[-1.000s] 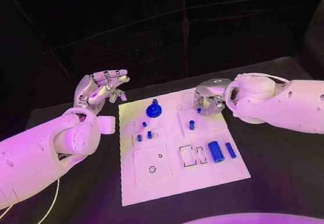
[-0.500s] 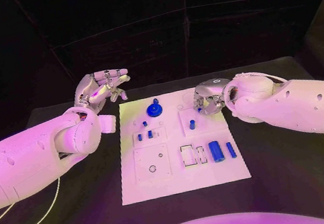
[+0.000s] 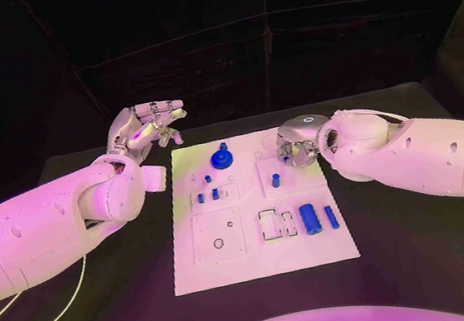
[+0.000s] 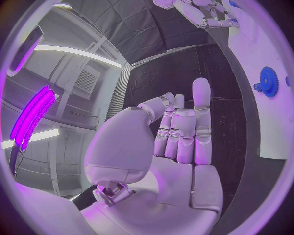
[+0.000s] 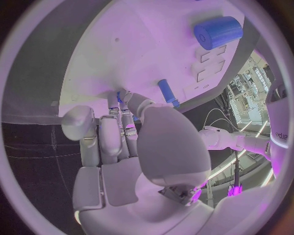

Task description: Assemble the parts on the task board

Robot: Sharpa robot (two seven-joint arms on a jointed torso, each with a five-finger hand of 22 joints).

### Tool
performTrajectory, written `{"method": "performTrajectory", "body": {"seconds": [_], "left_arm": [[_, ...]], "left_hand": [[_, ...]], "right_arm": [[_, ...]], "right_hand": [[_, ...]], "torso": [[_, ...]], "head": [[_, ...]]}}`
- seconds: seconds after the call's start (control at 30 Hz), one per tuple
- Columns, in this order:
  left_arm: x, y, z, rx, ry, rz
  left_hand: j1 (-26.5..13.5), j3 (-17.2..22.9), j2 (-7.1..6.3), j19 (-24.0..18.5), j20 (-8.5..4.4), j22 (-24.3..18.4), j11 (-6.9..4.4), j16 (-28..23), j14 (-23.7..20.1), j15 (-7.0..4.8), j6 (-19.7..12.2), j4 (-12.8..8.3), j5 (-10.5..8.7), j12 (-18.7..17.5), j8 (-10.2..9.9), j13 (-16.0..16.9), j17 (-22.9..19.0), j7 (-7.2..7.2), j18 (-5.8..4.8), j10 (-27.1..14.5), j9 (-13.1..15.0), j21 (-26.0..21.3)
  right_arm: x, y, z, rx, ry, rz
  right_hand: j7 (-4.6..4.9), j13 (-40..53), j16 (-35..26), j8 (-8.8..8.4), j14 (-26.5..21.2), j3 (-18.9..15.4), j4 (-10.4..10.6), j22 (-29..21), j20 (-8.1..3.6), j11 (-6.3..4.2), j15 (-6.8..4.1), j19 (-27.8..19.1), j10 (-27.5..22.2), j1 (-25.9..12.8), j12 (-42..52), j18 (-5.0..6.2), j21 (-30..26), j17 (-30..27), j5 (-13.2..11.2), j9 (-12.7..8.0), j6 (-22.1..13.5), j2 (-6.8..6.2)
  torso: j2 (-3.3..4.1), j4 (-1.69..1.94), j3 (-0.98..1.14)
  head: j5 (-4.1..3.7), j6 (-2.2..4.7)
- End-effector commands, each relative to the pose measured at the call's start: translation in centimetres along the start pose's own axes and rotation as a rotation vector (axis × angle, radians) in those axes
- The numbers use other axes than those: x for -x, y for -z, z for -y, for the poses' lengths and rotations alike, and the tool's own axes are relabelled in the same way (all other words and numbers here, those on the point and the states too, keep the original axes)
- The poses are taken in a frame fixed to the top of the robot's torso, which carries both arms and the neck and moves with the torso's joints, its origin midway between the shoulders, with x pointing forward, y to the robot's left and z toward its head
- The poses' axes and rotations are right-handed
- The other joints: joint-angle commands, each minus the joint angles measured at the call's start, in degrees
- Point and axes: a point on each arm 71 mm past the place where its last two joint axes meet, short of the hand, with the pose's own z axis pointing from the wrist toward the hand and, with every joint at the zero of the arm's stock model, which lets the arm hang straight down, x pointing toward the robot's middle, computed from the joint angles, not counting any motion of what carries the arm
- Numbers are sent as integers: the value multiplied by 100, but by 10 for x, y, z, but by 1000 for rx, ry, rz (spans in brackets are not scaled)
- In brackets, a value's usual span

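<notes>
Over the black table [image 3: 113,316], the right robot hand [image 3: 297,142] pinches a blue peg [image 5: 119,97] (left robot hand [image 3: 143,128] empty, fingers loosely curled).

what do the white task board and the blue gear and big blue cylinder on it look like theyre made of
Task board: looks like rigid matt white plastic, flat with crisp cut-out recesses; painted metal is possible.
Blue gear: probably moulded or printed plastic, uniform saturated blue, toothed rim, no metallic glint.
Big blue cylinder: likely the same blue plastic, smooth with a soft sheen in the right wrist view.

Violet-tinted light over a dim black surround, sharp centre, strong fisheye bending in both wrist views.
</notes>
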Motion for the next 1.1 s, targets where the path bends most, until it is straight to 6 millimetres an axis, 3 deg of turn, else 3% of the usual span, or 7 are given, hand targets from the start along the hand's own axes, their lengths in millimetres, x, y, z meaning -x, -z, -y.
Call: {"method": "performTrajectory", "body": {"seconds": [0.03, 0.53, 0.8, 0.93, 1.1], "left_arm": [[2, 0, 1, -1, 5, -2], [8, -1, 0, 4, -4, 13], [12, -2, -1, 10, -10, 24], [14, -2, -2, 12, -13, 29], [14, -3, -2, 12, -13, 29]], "left_hand": [[12, -38, -6, -52, -2, -8, 1, -31, -43, 7, -34, -10, 33, 37, 2, 9, -17, 9, 30, -40, -7, -23], [15, -54, -12, -72, 6, -19, 13, -72, -88, 17, -52, -18, 34, 37, -3, 8, -93, 20, 29, -73, -9, -44], [10, -76, -20, -97, 20, -34, 36, -113, -139, 34, -104, -21, 34, 28, -23, 2, -167, 40, 28, -141, -15, -73], [9, -80, -21, -103, 23, -37, 41, -122, -151, 38, -117, -21, 34, 26, -28, 0, -183, 44, 28, -157, -16, -79], [10, -80, -21, -104, 24, -37, 41, -126, -154, 39, -119, -21, 34, 26, -29, -1, -191, 45, 28, -158, -16, -80]], "right_arm": [[2, 1, -3, 1, 35, 56], [13, 19, -6, 32, -12, 186], [20, 38, -8, 55, -53, 215], [25, 46, -17, 85, -76, 234], [33, 56, -44, 166, -122, 263]], "right_hand": [[-1, 2, 23, 19, 214, 19, -24, -1, -24, -22, -57, 28, 55, 8, 4, -54, 21, -10, -30, -9, 31, 44], [7, -1, 53, -14, 222, 93, -79, 50, -42, -16, -64, 47, 52, 24, -50, -62, 66, 14, -23, -26, 12, 44], [13, 0, 76, -26, 226, 146, -109, 93, -45, -10, -62, 57, 66, 19, -76, -70, 99, 35, 21, -33, 18, 30], [13, 1, 81, -29, 227, 159, -116, 97, -45, -10, -62, 57, 71, 15, -82, -70, 103, 39, 33, -35, 21, 23], [18, 3, 92, -40, 228, 211, -141, 119, -46, -5, -60, 59, 80, 11, -106, -73, 123, 45, 83, -41, 23, 11]], "torso": [[5, -10, 3], [-1, -4, 2], [-4, -6, -5], [-1, -4, 0], [0, 7, -4]], "head": [[10, -7], [11, 2], [69, 5], [115, 9], [188, -8]]}}
